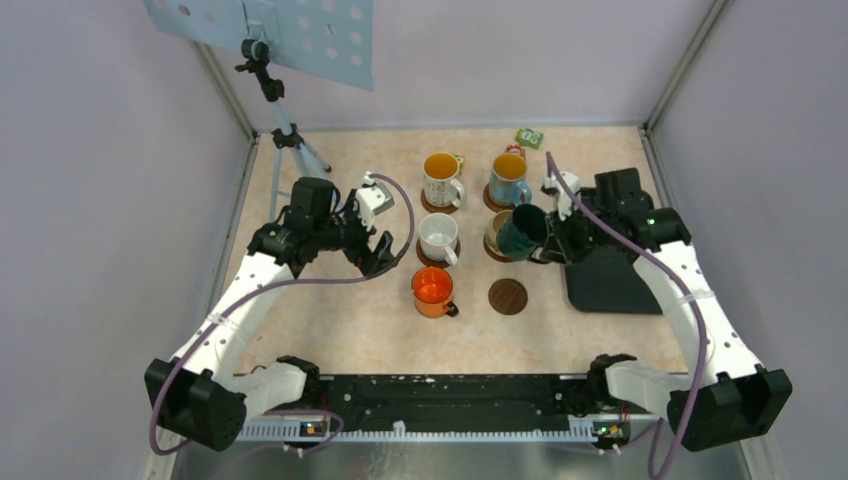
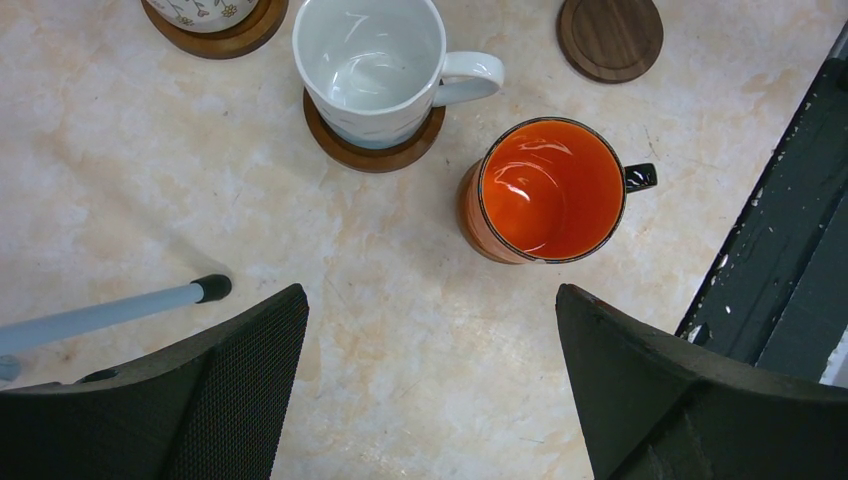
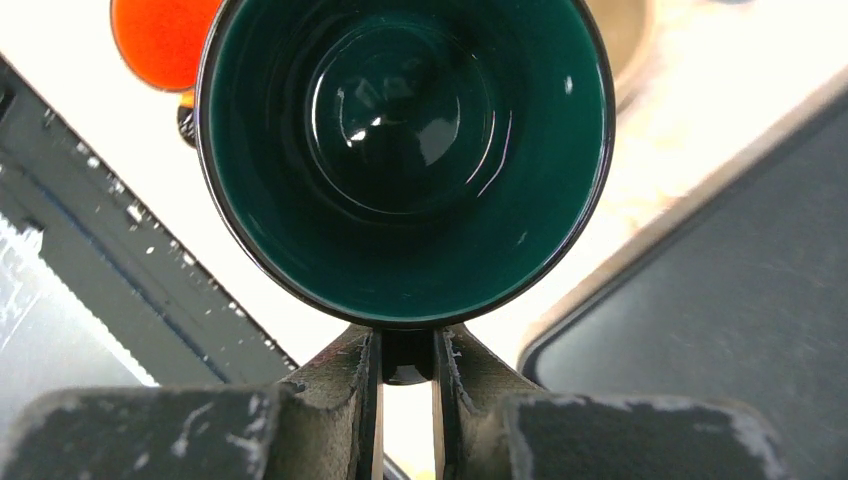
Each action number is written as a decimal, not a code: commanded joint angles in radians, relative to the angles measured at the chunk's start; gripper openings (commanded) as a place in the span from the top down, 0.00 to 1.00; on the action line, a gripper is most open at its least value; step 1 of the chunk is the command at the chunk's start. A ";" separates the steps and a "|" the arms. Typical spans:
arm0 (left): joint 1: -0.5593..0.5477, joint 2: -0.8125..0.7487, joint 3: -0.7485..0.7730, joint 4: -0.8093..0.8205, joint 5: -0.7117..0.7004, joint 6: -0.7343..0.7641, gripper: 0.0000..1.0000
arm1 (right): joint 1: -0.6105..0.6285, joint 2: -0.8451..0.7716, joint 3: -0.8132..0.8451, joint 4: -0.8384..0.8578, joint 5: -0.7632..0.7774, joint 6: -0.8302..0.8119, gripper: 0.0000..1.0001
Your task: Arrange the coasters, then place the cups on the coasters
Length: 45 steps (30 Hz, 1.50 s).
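While the right end effector (image 3: 405, 345) grips the dark green cup (image 3: 405, 150) by its handle, tilted beside the beige cup (image 1: 492, 232), one bare coaster (image 1: 507, 296) awaits it; left end effector (image 2: 430, 300) wide, empty.

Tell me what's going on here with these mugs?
The right tool is shut on the handle of the dark green mug, holding it tipped sideways beside the beige mug. One bare coaster lies just nearer the arm bases. The left tool hangs open and empty above the table, near the orange mug.
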<state>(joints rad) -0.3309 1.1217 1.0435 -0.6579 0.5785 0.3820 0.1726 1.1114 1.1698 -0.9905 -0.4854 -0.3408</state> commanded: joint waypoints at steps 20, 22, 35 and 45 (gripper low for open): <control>0.002 0.035 0.053 -0.019 0.046 -0.015 0.01 | 0.216 -0.060 -0.246 0.257 0.095 0.062 1.00; 0.001 0.032 0.060 -0.025 0.042 -0.014 0.01 | 0.216 -0.038 -0.213 0.237 0.142 0.058 1.00; 0.001 0.061 0.076 -0.016 0.056 -0.019 0.01 | 0.217 0.042 -0.103 0.085 0.079 0.219 1.00; 0.001 0.065 0.073 -0.016 0.047 -0.008 0.01 | 0.225 0.141 -0.049 -0.079 0.135 -0.015 1.00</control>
<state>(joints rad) -0.3309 1.1851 1.0794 -0.6819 0.6094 0.3687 0.3779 1.2491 1.0744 -1.0214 -0.3531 -0.2592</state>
